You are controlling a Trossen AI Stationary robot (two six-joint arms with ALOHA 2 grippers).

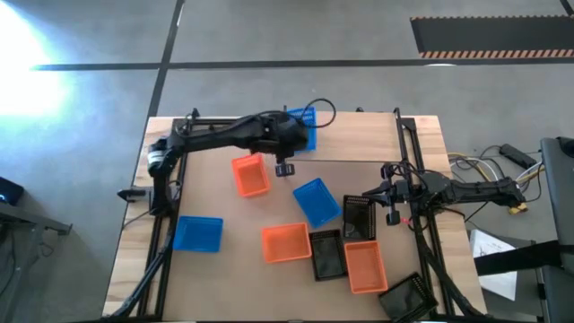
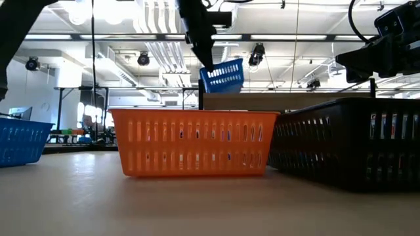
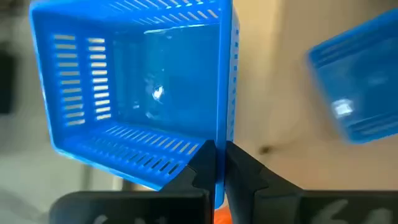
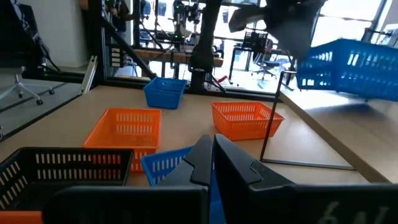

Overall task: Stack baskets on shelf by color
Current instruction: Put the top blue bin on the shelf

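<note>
A: What are the left gripper [image 3: 216,163] fingers doing?

B: They are pinching one wall of a blue basket [image 3: 134,93], which is hanging tilted in the air above the shelf [image 1: 359,148]. In the low view that basket [image 2: 222,76] is riding just over the plank's edge.

A: So it is placing it?

B: I judge so. To do it well, the arm should be levelling the basket before lowering, so its base is meeting the plank flat, then letting go only once it is sitting.

A: And the right gripper [image 4: 211,155]?

B: It is waiting in front of the shelf's right end, fingers pressed together, holding nothing.

A: The rest?

B: All in front of the shelf on the bench [image 1: 224,269]: a second blue basket [image 1: 316,201], a third blue basket [image 1: 197,233], three orange baskets [image 1: 251,174] and three black baskets [image 1: 360,215].
</note>
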